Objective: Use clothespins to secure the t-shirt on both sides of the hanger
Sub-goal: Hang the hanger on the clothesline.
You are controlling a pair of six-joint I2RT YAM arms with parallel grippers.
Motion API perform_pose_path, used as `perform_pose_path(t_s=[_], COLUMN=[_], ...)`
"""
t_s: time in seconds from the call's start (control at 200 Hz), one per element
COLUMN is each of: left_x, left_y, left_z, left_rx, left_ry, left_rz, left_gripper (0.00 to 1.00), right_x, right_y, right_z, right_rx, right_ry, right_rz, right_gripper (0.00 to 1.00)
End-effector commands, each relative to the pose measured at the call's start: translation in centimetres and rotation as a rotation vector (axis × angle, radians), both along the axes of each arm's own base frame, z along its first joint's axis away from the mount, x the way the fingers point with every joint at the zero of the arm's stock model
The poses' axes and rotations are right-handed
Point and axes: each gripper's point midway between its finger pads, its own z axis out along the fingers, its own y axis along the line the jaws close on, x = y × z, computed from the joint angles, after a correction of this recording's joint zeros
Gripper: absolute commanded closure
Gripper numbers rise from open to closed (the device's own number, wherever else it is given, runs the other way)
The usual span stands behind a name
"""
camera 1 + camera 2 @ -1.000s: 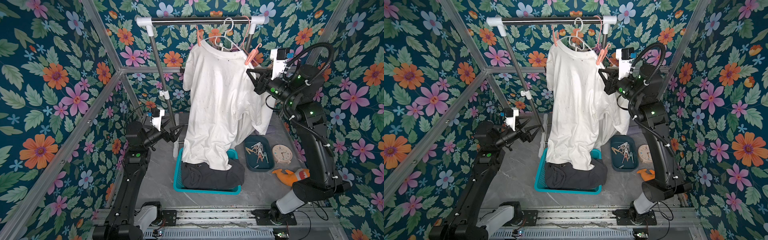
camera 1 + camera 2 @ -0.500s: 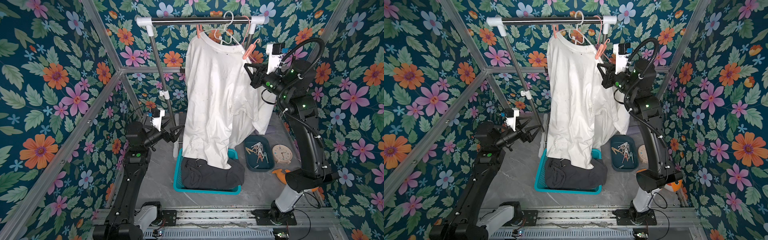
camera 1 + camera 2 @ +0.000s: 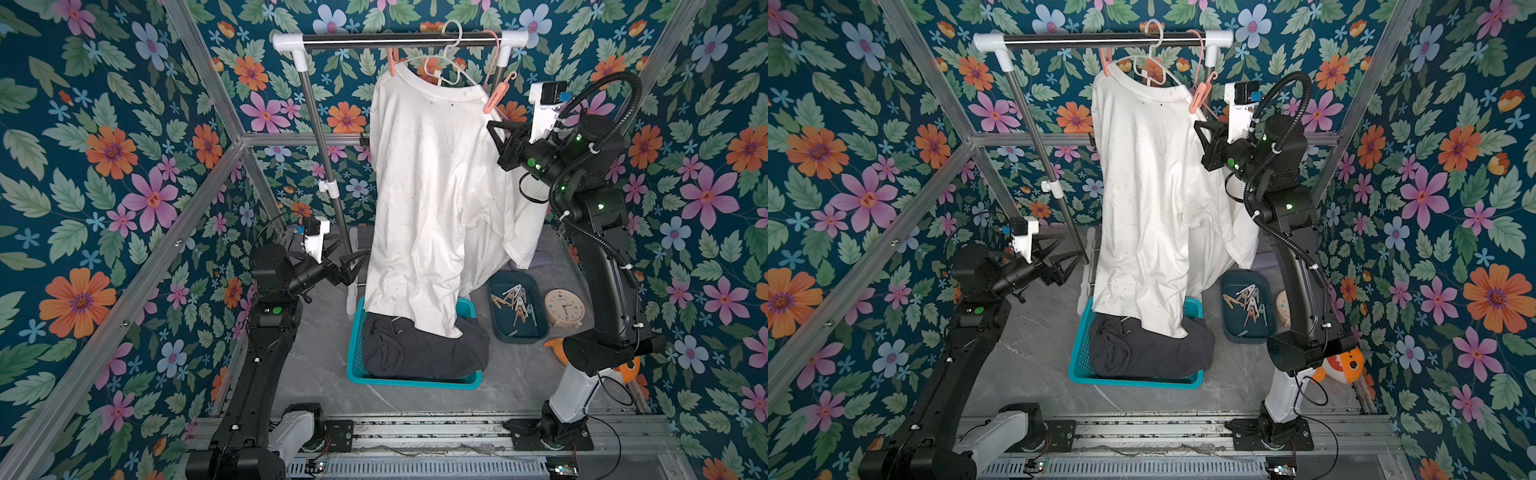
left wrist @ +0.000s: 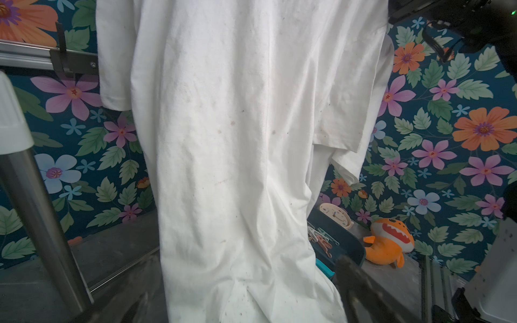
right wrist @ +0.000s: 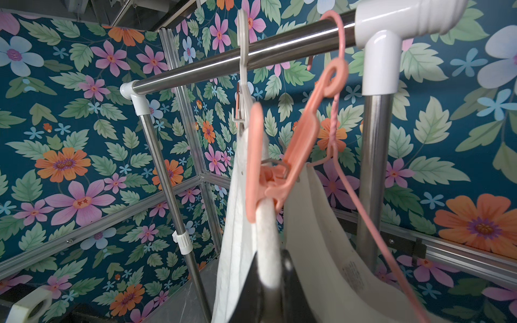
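A white t-shirt (image 3: 432, 187) (image 3: 1150, 187) hangs on a white hanger (image 3: 451, 54) from the rail. One salmon clothespin (image 3: 494, 97) (image 5: 279, 167) grips its right shoulder. Another salmon clothespin (image 3: 392, 62) sits on the left shoulder. My right gripper (image 3: 492, 129) (image 5: 270, 260) is just below the right pin, shut on a fold of the shirt's shoulder edge. My left gripper (image 3: 353, 259) (image 4: 240, 293) stands wide open, low, by the shirt's left hem with nothing held. Loose clothespins (image 3: 515, 301) lie in a dark tray.
A teal basket (image 3: 357, 365) of dark clothing sits under the shirt. The dark tray (image 3: 536, 332), a round clock (image 3: 564, 307) and an orange plush toy (image 3: 557, 347) are at the right arm's base. A pink hanger (image 3: 496, 50) shares the rail (image 3: 399, 38); a rack post (image 3: 324, 166) stands beside the left gripper.
My right gripper has risen and drawn in toward the rail, still shut on the shirt's shoulder; the shirt and hanger swung a little with it. The left arm has not moved.
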Motion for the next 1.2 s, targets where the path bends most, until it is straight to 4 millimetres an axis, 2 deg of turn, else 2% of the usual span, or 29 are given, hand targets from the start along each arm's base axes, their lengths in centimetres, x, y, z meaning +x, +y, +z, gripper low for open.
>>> perform_pose_path(t_s=[0.0,0.15,0.32,0.475,0.89,1.05,1.195], left_x=[-0.1,-0.1,0.1,-0.1,-0.1,-0.1,-0.3], left_y=[0.0,0.0,-0.1,0.0,-0.1,-0.1,-0.2], left_z=[0.6,0.7,0.5,0.6,0.9,1.1,1.1], left_rx=[0.010,0.013,0.013,0.019,0.018,0.012,0.003], left_ry=[-0.043,-0.044,-0.034,-0.039,-0.044,-0.045,-0.043], left_rz=[0.000,0.000,-0.004,0.001,-0.006,-0.011,-0.019], left_gripper=[0.00,0.00,0.00,0.00,0.00,0.00,0.00], right_x=[0.0,0.0,-0.4,0.2,0.1,0.4,0.9], right_y=[-1.0,-1.0,0.3,0.4,0.8,-0.2,-0.6], right_z=[1.8,1.4,0.5,-0.3,0.9,1.2,0.5], right_rx=[0.019,-0.039,-0.125,-0.167,-0.173,-0.151,-0.165], right_ry=[-0.071,-0.072,-0.077,-0.051,-0.101,-0.096,-0.074], right_rz=[-0.072,-0.147,-0.210,-0.286,-0.349,-0.419,-0.452], right_gripper=[1.00,1.00,1.00,1.00,1.00,1.00,1.00])
